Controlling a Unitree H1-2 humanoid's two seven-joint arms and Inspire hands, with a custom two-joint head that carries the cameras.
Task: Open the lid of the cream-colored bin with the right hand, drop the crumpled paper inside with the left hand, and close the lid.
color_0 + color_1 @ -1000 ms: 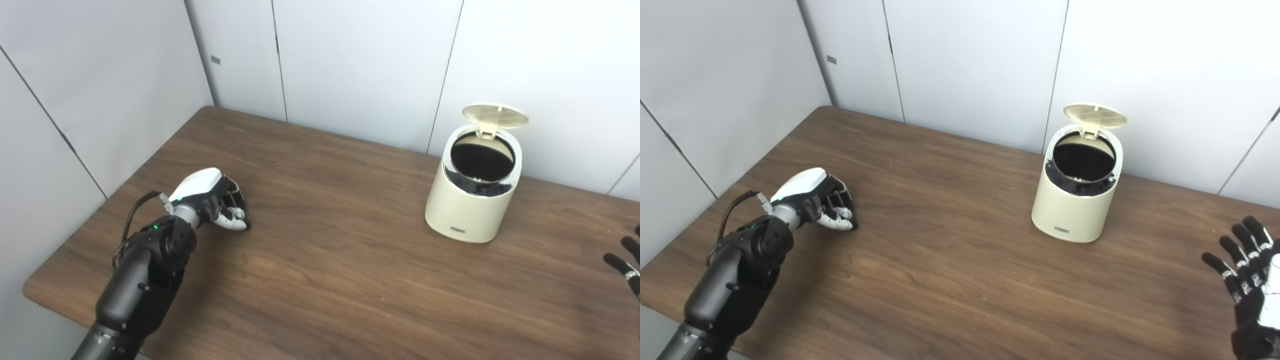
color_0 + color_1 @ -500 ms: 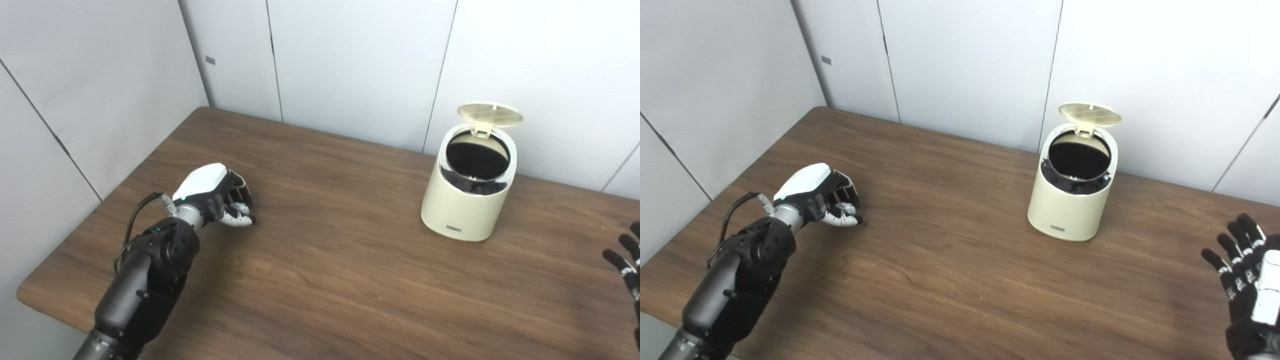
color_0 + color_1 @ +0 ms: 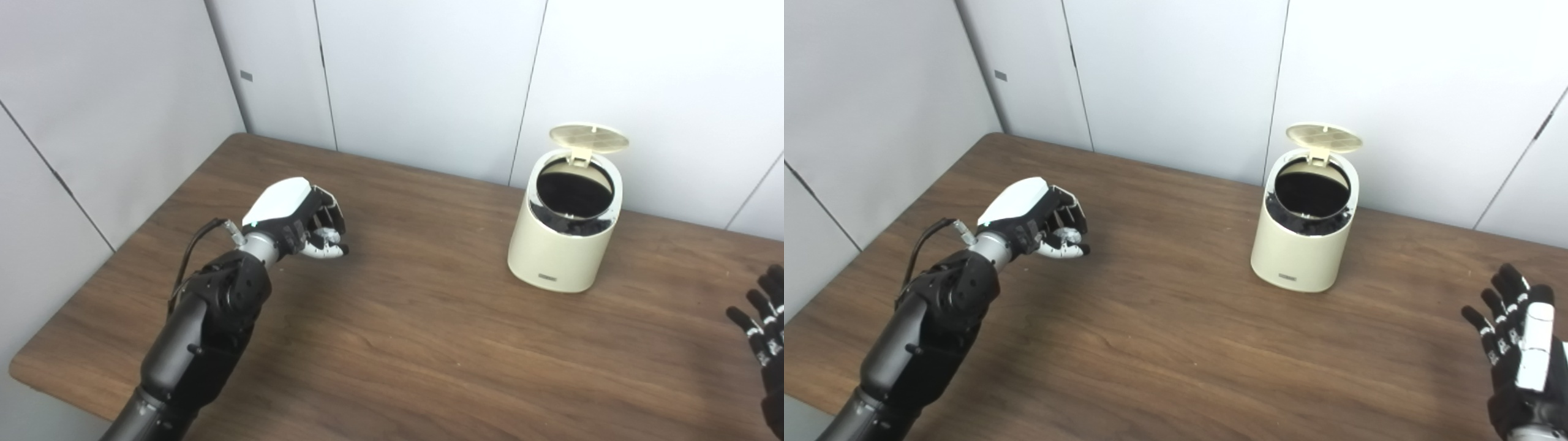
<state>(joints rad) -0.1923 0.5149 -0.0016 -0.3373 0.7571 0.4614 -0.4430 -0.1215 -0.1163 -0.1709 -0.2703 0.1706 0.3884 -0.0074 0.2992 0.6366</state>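
The cream-colored bin point(image 3: 560, 254) stands at the back right of the table. Its lid point(image 3: 589, 136) is up at the rear and the dark inside point(image 3: 1312, 193) shows. My left hand point(image 3: 306, 222) is raised above the table's left part, far left of the bin. Its fingers are curled around a small pale lump, the crumpled paper point(image 3: 1064, 235), which is mostly hidden. My right hand point(image 3: 1516, 349) is open with fingers spread, low at the right edge, right of and nearer than the bin.
The brown wooden table point(image 3: 429, 343) is boxed in by pale wall panels point(image 3: 422, 79) at the back and left. The bin stands close to the back wall. Bare tabletop lies between my two hands.
My left hand, still closed, has lifted off the table and moved right toward the bin. The camera has shifted a little. The right hand has barely moved and the lid stays up.
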